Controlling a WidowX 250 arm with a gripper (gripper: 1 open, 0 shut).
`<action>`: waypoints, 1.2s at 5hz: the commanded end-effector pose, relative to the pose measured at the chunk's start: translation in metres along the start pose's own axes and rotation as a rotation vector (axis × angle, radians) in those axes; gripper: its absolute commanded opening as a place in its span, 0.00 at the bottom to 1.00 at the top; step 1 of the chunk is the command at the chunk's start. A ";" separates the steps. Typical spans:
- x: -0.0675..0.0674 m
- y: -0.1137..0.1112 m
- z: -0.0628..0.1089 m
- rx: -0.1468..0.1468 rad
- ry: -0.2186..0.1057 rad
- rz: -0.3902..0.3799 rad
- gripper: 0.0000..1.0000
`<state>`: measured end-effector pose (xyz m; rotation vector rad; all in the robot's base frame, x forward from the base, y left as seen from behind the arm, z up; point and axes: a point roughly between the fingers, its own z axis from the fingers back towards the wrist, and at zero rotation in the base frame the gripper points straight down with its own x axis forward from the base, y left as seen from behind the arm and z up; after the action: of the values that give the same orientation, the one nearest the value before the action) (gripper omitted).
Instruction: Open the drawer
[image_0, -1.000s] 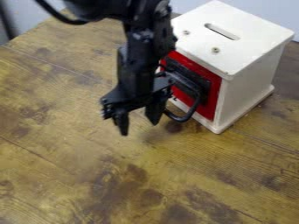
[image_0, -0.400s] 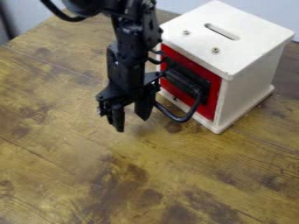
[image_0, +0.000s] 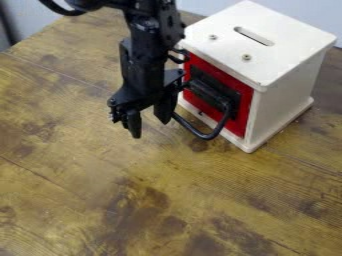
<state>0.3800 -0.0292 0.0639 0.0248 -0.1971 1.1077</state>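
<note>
Open gripper beside the handle of the cabinet's drawer

A cream-white, box-shaped cabinet (image_0: 283, 100) stands upright on a brown wood-grain table (image_0: 87, 200), toward the upper right of the view. The red drawer with a black front panel (image_0: 235, 124) sits in the cabinet's left-facing side, its red face around the black panel. From that side of the cabinet, a large black loop handle (image_0: 205, 136) sticks out low, toward the arm.

Just left of the cabinet, the black robot arm (image_0: 144, 50) reaches down from the top of the view. Its black two-fingered gripper (image_0: 148, 124) points downward, open, with a gap between the fingertips. One finger is close to the handle's near end; whether they touch cannot be told. On the cabinet's top are a dark slot (image_0: 254, 36) and two small round metal fittings (image_0: 246, 57).
</note>
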 end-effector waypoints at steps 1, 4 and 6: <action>-0.024 -0.060 0.041 -0.089 -0.084 -0.035 1.00; 0.011 -0.053 0.028 0.072 0.282 0.161 1.00; 0.009 -0.025 0.030 -0.355 0.100 0.155 1.00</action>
<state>0.3970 -0.0313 0.0583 -0.2950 -0.1592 1.2538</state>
